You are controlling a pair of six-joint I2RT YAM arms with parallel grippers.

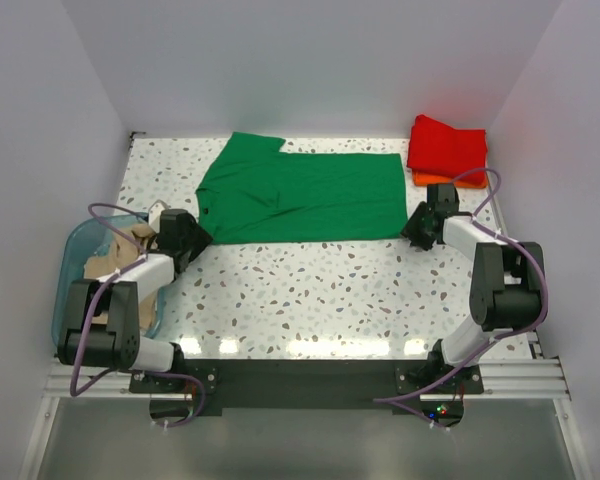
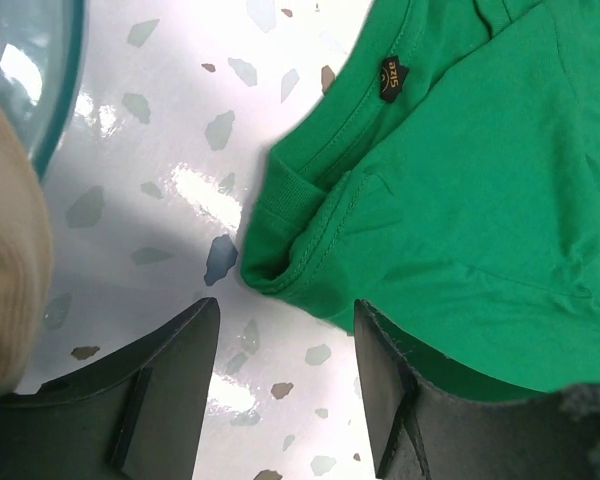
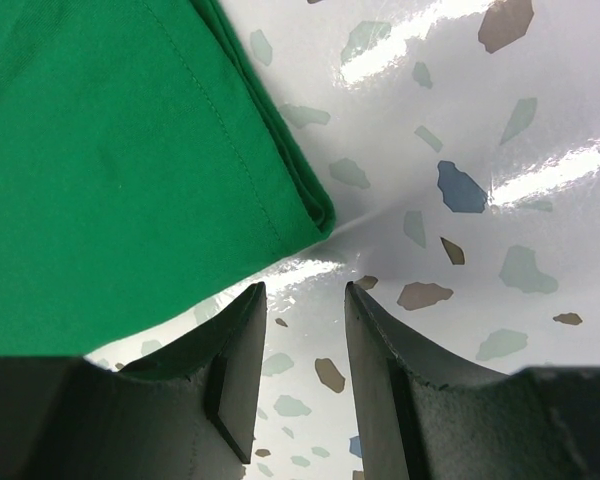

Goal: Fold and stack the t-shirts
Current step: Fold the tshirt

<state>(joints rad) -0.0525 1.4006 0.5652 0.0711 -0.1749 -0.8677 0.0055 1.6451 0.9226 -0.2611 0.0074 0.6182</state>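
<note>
A bright green t-shirt [image 1: 300,195] lies folded lengthwise on the speckled table, one sleeve sticking out at the far left. My left gripper [image 1: 187,238] is open at the shirt's near-left corner; in the left wrist view the collar end [image 2: 280,262] lies just ahead of the gripper [image 2: 285,330]. My right gripper [image 1: 418,228] is open at the shirt's near-right corner; the hem corner [image 3: 310,215] sits just ahead of the gripper [image 3: 305,300]. A folded red shirt [image 1: 447,147] rests on an orange shirt [image 1: 430,180] at the far right. A beige shirt [image 1: 115,262] lies in the bin.
A translucent teal bin [image 1: 72,260] stands at the table's left edge beside the left arm; its rim shows in the left wrist view [image 2: 55,90]. White walls enclose the table on three sides.
</note>
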